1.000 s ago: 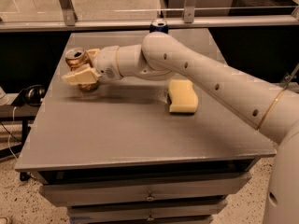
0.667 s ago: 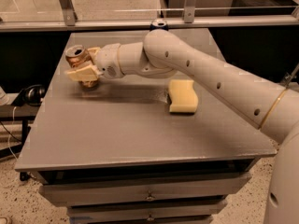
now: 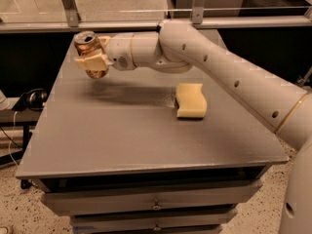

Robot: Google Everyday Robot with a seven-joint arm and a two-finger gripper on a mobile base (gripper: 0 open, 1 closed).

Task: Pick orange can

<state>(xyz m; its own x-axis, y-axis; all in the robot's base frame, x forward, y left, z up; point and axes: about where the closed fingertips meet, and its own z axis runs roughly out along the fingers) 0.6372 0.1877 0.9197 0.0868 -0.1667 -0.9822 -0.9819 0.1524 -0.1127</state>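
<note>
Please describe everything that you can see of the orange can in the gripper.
The coppery orange metal drink can looks shiny, and its round top rim is in view. It is nearly upright, over the far left part of the grey table top. The robot's cream two-finger gripper is shut around its middle; one finger crosses the front and hides part of its side. Its base seems just above the table, but this is hard to tell. Nothing else touches it.
</note>
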